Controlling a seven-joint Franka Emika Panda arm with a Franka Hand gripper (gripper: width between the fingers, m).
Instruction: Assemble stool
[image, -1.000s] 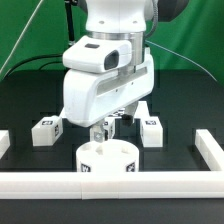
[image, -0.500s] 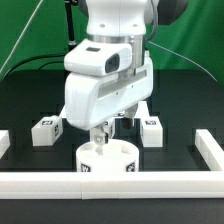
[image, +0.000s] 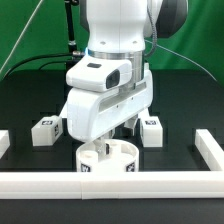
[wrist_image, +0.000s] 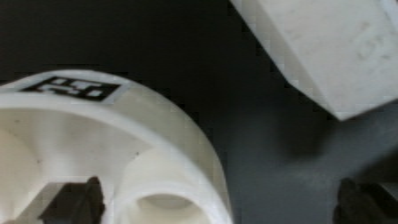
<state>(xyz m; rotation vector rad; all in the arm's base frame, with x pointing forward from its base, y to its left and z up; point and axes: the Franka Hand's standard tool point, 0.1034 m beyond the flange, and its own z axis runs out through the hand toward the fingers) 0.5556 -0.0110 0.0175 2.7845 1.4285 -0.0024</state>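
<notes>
The stool's round white seat disc (image: 108, 162) stands just behind the front rail, with square tags on its side. My gripper (image: 106, 150) has come down onto it. In the wrist view the seat's curved wall (wrist_image: 169, 140), with a tag (wrist_image: 71, 87) on top and a round hole (wrist_image: 169, 205) inside, passes between my dark fingertips (wrist_image: 71, 200). One fingertip is inside the disc and the other outside, with a gap still showing; the gripper (wrist_image: 222, 205) is open. Two blocky tagged legs lie behind the seat: one (image: 47, 130) at the exterior view's left, one (image: 152, 128) at its right.
A long white rail (image: 110, 184) runs along the front of the black table, with white end pieces at the left (image: 4, 141) and the right (image: 208, 148). A white block (wrist_image: 338, 50) lies close by in the wrist view. Green backdrop behind.
The arm has lowered, bringing the fingers down around the seat's wall. The seat and the legs have not moved.
</notes>
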